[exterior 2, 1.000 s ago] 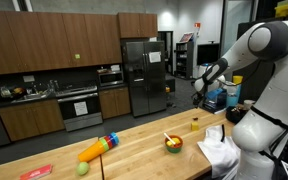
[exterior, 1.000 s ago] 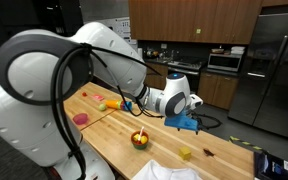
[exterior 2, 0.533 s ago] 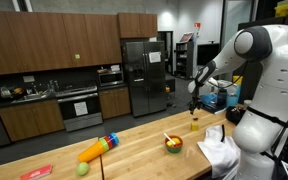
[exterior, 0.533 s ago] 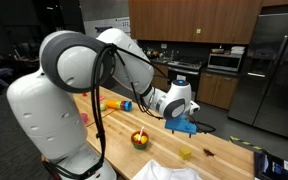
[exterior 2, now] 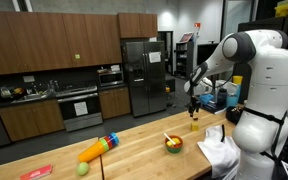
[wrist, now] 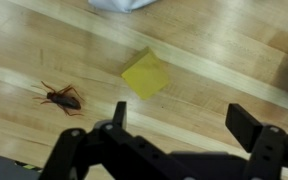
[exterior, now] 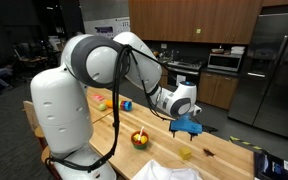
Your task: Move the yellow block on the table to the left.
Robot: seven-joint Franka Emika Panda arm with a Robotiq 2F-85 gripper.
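Jaws spread near the yellow block (wrist: 146, 74), set cornerwise.

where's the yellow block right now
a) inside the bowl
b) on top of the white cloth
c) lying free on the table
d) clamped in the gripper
c: in the wrist view the yellow block lies flat on the bare wood of the table, clear of the gripper, whose jaws stand open with nothing between them.
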